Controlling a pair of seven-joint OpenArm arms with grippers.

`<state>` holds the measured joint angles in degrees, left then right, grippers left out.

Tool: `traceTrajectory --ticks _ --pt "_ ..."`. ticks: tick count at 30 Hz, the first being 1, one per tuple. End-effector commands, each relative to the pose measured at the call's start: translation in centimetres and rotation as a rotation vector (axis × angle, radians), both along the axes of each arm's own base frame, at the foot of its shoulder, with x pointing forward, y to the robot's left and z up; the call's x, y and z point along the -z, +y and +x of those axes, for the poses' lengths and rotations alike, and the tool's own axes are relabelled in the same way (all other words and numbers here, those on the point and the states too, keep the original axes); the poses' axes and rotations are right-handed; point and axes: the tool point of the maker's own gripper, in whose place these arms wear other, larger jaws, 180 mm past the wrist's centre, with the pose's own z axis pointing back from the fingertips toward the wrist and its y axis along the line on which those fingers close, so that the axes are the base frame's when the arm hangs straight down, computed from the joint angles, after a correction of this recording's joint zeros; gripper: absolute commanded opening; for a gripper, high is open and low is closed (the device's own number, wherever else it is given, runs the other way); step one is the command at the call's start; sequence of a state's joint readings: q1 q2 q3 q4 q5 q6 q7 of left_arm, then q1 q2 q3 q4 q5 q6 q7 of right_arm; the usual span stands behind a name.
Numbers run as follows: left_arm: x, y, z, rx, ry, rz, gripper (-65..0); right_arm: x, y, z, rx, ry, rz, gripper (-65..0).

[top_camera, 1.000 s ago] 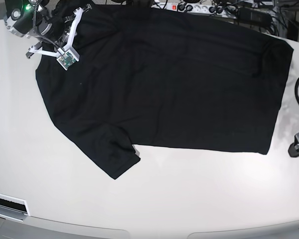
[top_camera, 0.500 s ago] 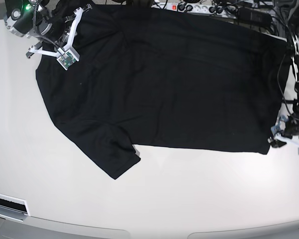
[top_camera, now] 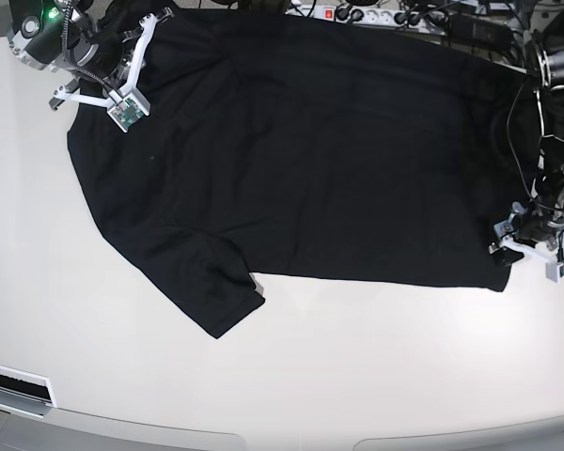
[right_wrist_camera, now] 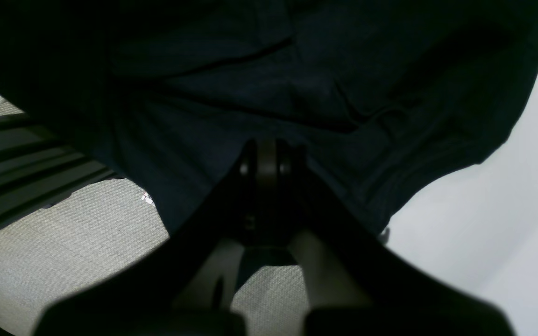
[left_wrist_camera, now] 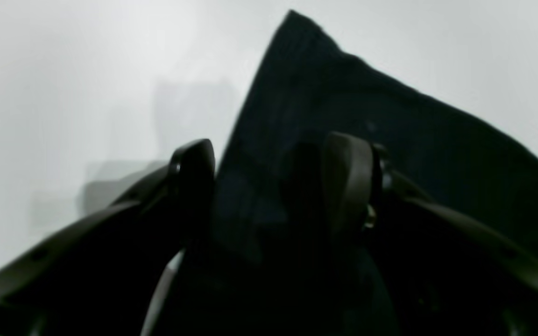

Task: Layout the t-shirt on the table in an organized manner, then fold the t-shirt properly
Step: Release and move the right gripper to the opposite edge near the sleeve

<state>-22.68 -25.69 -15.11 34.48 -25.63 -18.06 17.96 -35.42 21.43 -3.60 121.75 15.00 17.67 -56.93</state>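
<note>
Swinging in from the table's edge over the past second, the left gripper (top_camera: 504, 252) now sits at the hem corner of the plain black short-sleeved t-shirt (top_camera: 310, 160), jaws spread astride the fabric; the garment lies flat across the glossy off-white table (top_camera: 338, 376); the right gripper (right_wrist_camera: 266, 154), jaws pressed together, pinches the shirt's far collar-side edge, beside grey carpet (right_wrist_camera: 63, 233).
</note>
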Motion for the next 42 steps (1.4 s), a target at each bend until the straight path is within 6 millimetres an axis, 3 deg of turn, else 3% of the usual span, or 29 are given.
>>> traceTrajectory --ticks 1,7,11,15,22,25,31,37,42 --pt "-0.7 0.0 0.5 0.008 -0.008 -0.003 -27.5 -0.5 -0.1 0.3 -0.008 -0.020 -0.002 -65.0" --pt "0.9 -0.1 -1.2 0.009 0.037 -0.007 -27.5 -0.5 -0.1 0.3 -0.009 -0.020 -0.002 -65.0" --pt "0.8 0.4 -1.4 0.009 0.045 0.001 -27.5 -0.6 0.0 0.4 -0.009 -0.028 0.003 -65.0" --pt "-0.8 1.3 -0.9 0.014 0.032 0.013 -27.5 -0.9 0.6 1.0 -0.025 -0.066 0.030 -65.0" --pt "-5.7 2.0 0.9 0.072 -0.014 0.054 -27.5 -1.7 1.8 3.3 -0.034 -0.158 0.092 -65.0" --pt "-7.3 1.9 1.5 0.096 -0.029 0.068 -27.5 -0.2 2.5 4.5 -0.022 -0.138 0.147 -65.0" --pt "-8.6 1.7 1.8 0.115 -0.041 0.080 -27.5 5.2 0.2 6.7 0.043 -0.048 0.061 -65.0" --pt "-8.3 1.7 1.6 0.116 -0.037 0.078 -27.5 9.6 -2.6 5.9 0.083 0.075 -0.017 -65.0" --pt "-8.3 1.7 1.6 0.115 -0.037 0.078 -27.5 10.5 -6.7 5.2 0.174 0.113 -0.205 -65.0"
